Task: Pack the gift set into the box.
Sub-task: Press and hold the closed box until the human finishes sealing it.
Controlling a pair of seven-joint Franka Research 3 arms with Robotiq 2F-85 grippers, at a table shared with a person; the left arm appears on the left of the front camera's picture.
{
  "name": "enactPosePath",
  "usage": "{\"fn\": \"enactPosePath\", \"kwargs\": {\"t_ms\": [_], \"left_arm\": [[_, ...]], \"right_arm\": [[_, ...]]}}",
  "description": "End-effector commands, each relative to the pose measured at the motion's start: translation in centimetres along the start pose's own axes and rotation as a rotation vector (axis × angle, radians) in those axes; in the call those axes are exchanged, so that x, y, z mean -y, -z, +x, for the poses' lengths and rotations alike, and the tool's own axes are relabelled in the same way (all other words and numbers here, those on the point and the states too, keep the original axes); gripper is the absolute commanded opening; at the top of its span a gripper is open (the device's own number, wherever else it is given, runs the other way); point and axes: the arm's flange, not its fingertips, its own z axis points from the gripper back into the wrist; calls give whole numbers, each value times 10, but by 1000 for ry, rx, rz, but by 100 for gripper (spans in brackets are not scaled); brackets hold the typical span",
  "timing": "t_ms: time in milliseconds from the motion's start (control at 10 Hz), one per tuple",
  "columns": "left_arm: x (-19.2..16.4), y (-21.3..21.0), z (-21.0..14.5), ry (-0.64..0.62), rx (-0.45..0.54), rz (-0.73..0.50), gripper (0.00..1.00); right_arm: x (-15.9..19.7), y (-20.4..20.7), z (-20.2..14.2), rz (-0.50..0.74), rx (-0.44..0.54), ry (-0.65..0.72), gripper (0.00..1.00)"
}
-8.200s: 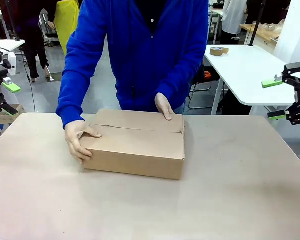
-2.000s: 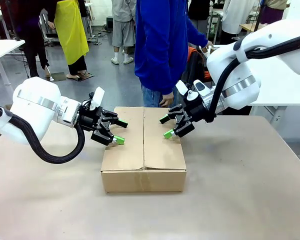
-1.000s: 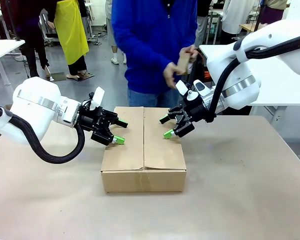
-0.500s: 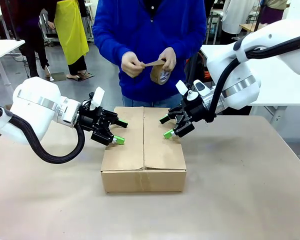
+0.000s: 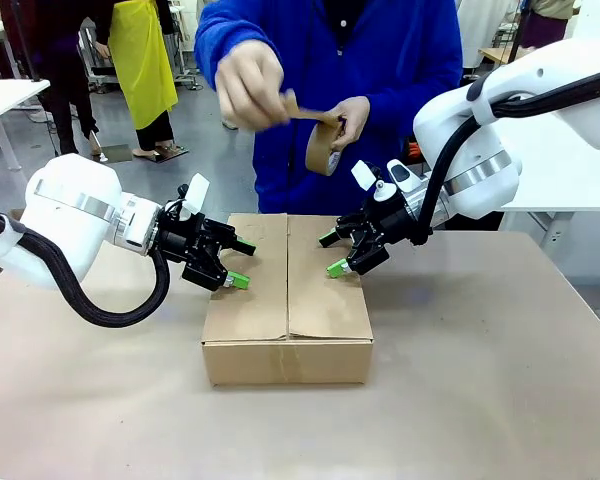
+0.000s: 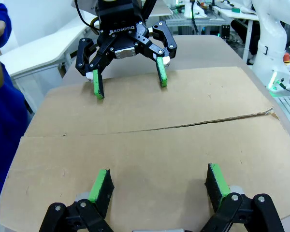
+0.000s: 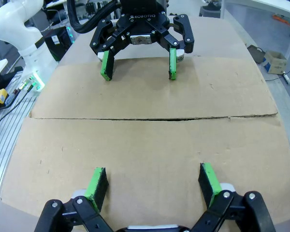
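The box (image 5: 287, 298) sits closed on the tabletop (image 5: 480, 380), its flaps pressed by the spread, empty fingers of the left gripper (image 5: 231, 262) and right gripper (image 5: 337, 255), while tape (image 5: 320, 148) is readied; sealing apparently remains.

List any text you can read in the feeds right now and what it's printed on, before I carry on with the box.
"ROBOTIQ": on the black body of the right hand, seen from the left wrist camera.
"ROBOTIQ": on the black body of the left hand, seen from the right wrist camera.
Tape roll in the person's hands: a printed patch inside the core, too small to read.
Box: no print visible on its closed flaps.
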Motion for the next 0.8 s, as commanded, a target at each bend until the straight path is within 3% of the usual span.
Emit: {"fn": "enactPosePath", "kwargs": {"t_ms": [0,700], "left_arm": [[1,1,0,16,-2,-1,100],[1,1,0,16,-2,-1,100]], "right_arm": [[-3,1,-2,0,1,-13,100],[-3,1,-2,0,1,-13,100]]}}
